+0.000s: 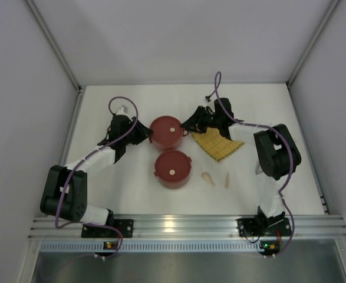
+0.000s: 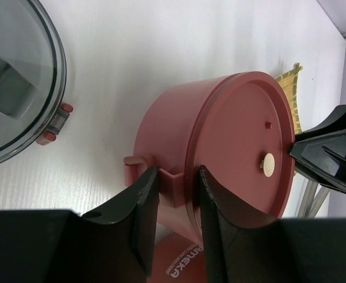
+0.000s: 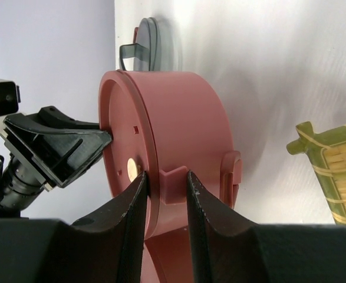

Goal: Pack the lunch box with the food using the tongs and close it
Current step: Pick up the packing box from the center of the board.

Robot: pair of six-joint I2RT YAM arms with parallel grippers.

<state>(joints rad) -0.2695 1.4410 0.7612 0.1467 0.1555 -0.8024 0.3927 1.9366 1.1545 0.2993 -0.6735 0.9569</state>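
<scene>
Two lidded lunch box (image 1: 167,131) tiers, interiors unseen, far one between fingers (image 2: 140,212).

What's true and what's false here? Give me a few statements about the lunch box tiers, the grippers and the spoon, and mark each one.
1. The far tier and the near tier both have their lids on. True.
2. The left gripper holds tongs. False: it is closed on the far tier's side handle.
3. The right gripper grips the far tier's opposite handle. True.
4. The spoon lies on the yellow mat. False: it lies on the table, off the yellow mat, beside the stick.
</scene>
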